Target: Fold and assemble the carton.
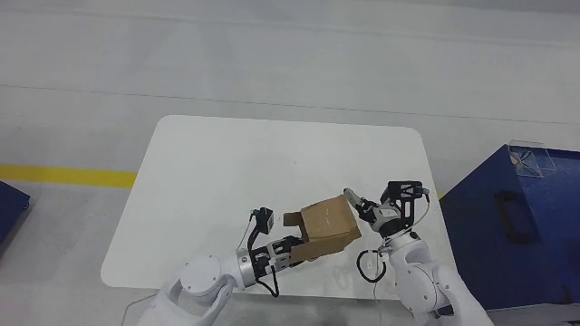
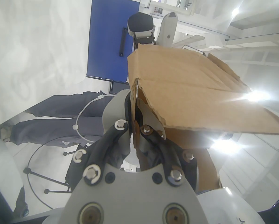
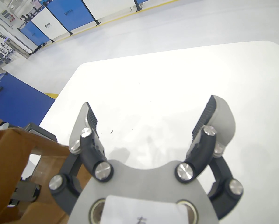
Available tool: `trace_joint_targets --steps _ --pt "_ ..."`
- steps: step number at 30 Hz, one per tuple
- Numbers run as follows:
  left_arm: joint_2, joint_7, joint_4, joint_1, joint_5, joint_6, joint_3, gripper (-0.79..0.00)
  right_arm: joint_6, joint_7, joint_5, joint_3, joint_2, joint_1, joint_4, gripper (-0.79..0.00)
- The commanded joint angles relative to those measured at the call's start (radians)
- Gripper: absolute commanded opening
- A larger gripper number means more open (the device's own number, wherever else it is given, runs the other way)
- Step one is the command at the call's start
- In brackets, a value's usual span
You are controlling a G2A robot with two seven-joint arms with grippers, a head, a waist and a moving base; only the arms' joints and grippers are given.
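Note:
A brown cardboard carton (image 1: 328,225), partly folded with loose flaps, is tilted above the near part of the white table (image 1: 272,163). My left gripper (image 1: 294,250) holds it from the near left side. In the left wrist view this gripper (image 2: 136,99) is shut on an edge of the carton (image 2: 188,78), one finger outside the wall and one inside. My right gripper (image 1: 361,208) is at the carton's right side. In the right wrist view it (image 3: 151,117) stands open with nothing between its fingers, and the carton (image 3: 13,145) lies just beside one finger.
A blue cabinet (image 1: 517,226) stands close to the table's right edge. Another blue object (image 1: 9,204) sits on the floor at the left. The far half of the table (image 3: 176,75) is bare. Blue and white partitions (image 3: 83,8) line the room behind.

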Motion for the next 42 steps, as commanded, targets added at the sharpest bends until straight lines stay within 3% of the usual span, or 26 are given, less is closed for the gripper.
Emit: trace_joint_targets --steps 1,13,28,35,42 --pt "0.0 0.009 0.002 -0.001 -0.009 0.003 -0.004 -0.785 -0.009 0.021 0.011 -0.006 -0.001 -0.003 -0.002 0.0" --pt "-0.007 0.022 0.048 -0.021 -0.075 0.002 -0.015 -0.785 -0.054 0.079 0.019 0.008 0.0 -0.068 -0.082 0.0" --pt "-0.008 0.004 0.056 -0.029 -0.073 0.025 -0.002 -0.785 -0.046 0.099 -0.01 -0.051 -0.012 -0.049 -0.074 0.0" --pt "-0.007 0.004 0.055 -0.021 -0.098 0.025 -0.016 -0.785 -0.037 0.082 0.009 -0.011 -0.013 -0.065 -0.086 0.0" --pt "-0.002 -0.013 0.05 -0.013 -0.138 0.016 -0.052 -0.785 0.016 0.091 0.095 0.105 -0.011 -0.101 -0.083 0.0"
